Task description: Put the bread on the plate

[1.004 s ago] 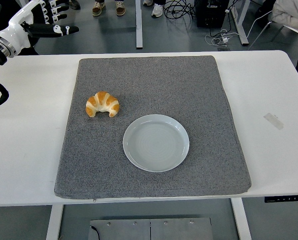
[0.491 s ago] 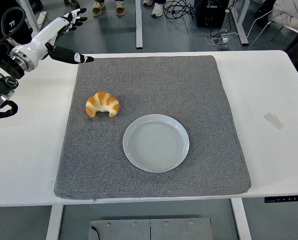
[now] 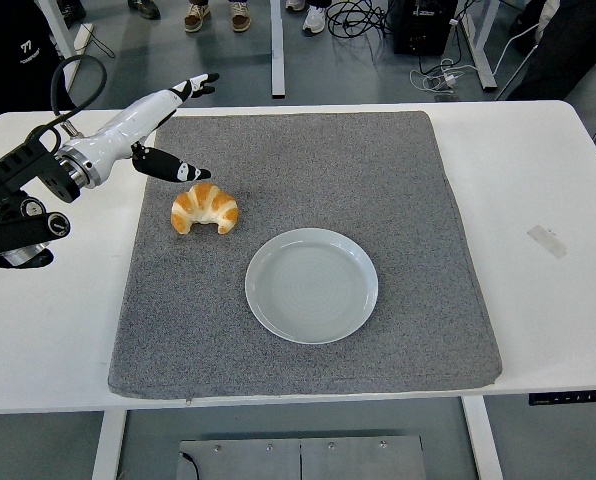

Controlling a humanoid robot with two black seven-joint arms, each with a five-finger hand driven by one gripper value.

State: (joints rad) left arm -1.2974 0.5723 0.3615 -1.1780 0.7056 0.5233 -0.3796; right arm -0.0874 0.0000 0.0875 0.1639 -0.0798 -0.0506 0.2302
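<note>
A golden croissant point(image 3: 205, 209) lies on the left part of the grey mat point(image 3: 308, 170). A pale round plate point(image 3: 312, 285) sits empty on the mat, to the right of the croissant and nearer the table's front edge. My left hand point(image 3: 170, 120) reaches in from the left edge, hovering just behind and above the croissant. Its white fingers point(image 3: 193, 86) are stretched out straight and its thumb point(image 3: 173, 166) points down toward the bread without touching it. It holds nothing. My right arm does not show.
The mat covers the middle of the white table point(image 3: 538, 180). A small strip of clear tape point(image 3: 547, 241) lies on the table at the right. Feet of standing people, cables and table legs show on the floor beyond the far edge.
My left arm has swung in from the far left corner over the mat, dropping lower and nearer to the croissant. Croissant and plate have stayed put.
</note>
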